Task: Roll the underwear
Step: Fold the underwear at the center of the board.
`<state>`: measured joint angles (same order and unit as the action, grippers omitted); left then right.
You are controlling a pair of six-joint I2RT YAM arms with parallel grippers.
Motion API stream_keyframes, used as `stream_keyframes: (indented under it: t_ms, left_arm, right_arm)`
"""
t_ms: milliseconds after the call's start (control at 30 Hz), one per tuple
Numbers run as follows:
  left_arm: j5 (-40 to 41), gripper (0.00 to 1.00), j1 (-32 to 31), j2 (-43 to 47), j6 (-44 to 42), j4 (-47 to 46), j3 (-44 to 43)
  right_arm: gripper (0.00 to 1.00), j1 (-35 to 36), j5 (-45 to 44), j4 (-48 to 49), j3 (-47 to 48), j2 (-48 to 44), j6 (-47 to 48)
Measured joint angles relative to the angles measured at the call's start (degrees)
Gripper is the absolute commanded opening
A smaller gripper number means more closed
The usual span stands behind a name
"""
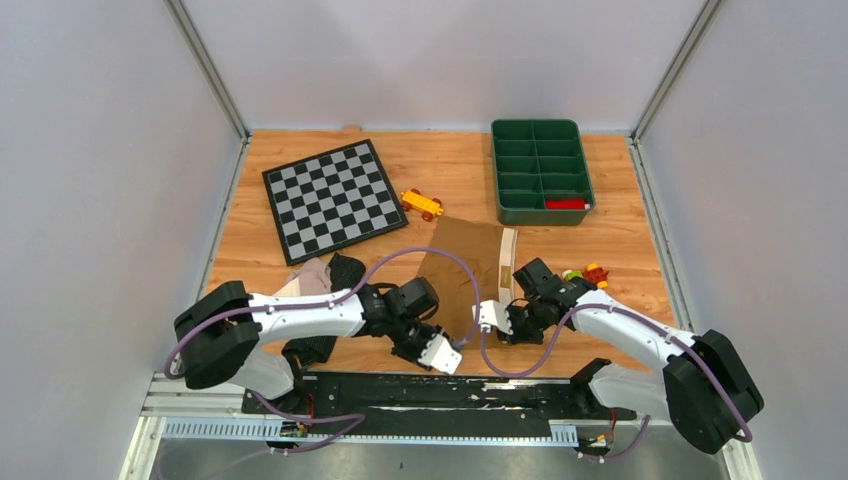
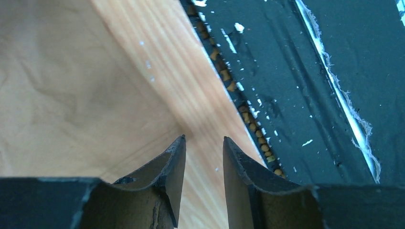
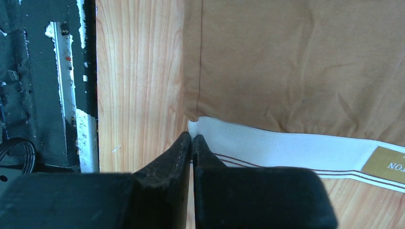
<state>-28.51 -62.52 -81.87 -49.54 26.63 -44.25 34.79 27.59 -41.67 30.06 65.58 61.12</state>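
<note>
Overhead view: bright, even, diffuse light from above; sharp across the table (image 1: 620,250); pale walls (image 1: 90,150) without glare.
Shadows: soft and short, under the left arm (image 1: 300,315) and right arm (image 1: 630,330) at the table's near edge.
Left wrist view: well lit; wood grain smeared, slightly out of focus; left gripper (image 2: 204,138) dark, soft-edged.
Right wrist view: cool light; cream waistband (image 3: 286,143) of the tan-brown underwear (image 3: 296,62) nearly washed out; right gripper (image 3: 192,136) underexposed, blurred towards the bottom edge.
</note>
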Motion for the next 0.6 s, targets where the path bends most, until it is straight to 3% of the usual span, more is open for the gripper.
stream_keyframes:
  t_ms: [333,600]
  left_arm:
    - [11.19,0.38,-2.8,-0.94,5.95,-9.6,3.85]
    - [7.67,0.35,-2.82,-0.39,5.6,-6.71,3.32]
  right_arm:
    - [0.03,0.0,0.02,0.07,0.0,0.0,-0.44]
    - [0.03,0.0,0.0,0.11,0.0,0.0,-0.68]
